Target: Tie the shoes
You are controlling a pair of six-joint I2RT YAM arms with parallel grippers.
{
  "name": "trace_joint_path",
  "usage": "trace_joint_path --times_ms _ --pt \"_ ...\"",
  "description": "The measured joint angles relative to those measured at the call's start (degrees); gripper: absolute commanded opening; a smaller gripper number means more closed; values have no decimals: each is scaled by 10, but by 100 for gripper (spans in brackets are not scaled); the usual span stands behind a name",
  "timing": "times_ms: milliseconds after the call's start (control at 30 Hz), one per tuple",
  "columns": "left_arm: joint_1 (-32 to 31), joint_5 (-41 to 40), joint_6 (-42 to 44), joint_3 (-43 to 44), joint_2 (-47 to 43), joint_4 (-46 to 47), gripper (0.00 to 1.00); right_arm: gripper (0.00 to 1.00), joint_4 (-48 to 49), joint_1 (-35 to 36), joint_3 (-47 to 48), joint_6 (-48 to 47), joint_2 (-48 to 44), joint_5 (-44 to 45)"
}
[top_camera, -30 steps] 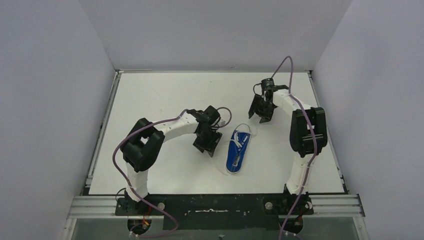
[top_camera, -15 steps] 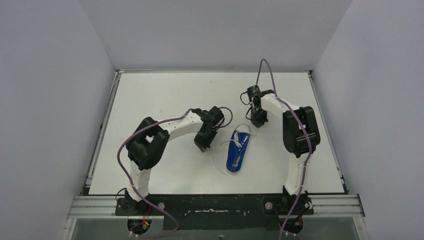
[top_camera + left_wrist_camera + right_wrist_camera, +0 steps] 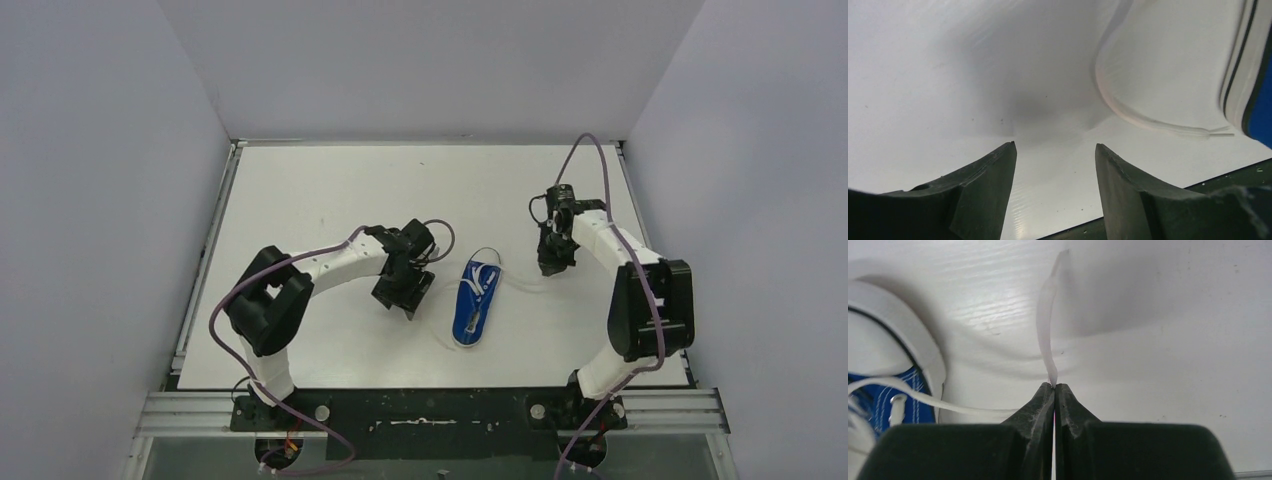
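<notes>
The right tool (image 3: 1054, 386) is pinched shut on a lace (image 3: 1044, 335). The sneaker (image 3: 475, 300) lies on the surface (image 3: 300, 200) to its left, lengthwise between both tools. The left tool (image 3: 1054, 146), open and empty, has the other lace (image 3: 1148, 122) just ahead-right.

Little blue canvas sneaker (image 3: 474, 305) with a white sole rim and toe cap sits upright about mid-counter (image 3: 330, 190), toe aimed at the far edge. Still untied: left lace (image 3: 1128, 112) curls loose beside it, right lace (image 3: 1047, 340) is pinched in the right claw (image 3: 1054, 386).

the blue sneaker (image 3: 474, 303) lies on the white table (image 3: 330, 190), one lace (image 3: 520, 284) running to the right jaws.
</notes>
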Motion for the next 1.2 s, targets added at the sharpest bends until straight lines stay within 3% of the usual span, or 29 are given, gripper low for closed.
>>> trace_joint_path --times_ms 333,433,600,867,1067,1133,1200 --pt "-24 8 -24 68 70 23 53 0 -16 7 -52 4 -125 -62" --pt "-28 7 -31 93 87 24 40 0 -16 7 -74 10 -131 -82" --pt "-31 -15 -40 111 103 18 0 0 11 9 -93 31 -100 -147" --pt "-26 -62 -46 32 46 8 0 0 101 48 -85 74 23 -207" --pt "-13 -78 -43 -19 -25 -35 0 0 106 44 -52 92 39 -190" --pt "-8 -72 -34 -20 -38 -35 11 0 94 35 -45 89 35 -176" --pt "-5 -65 -22 -20 -42 -33 31 0 76 25 -43 80 25 -162"
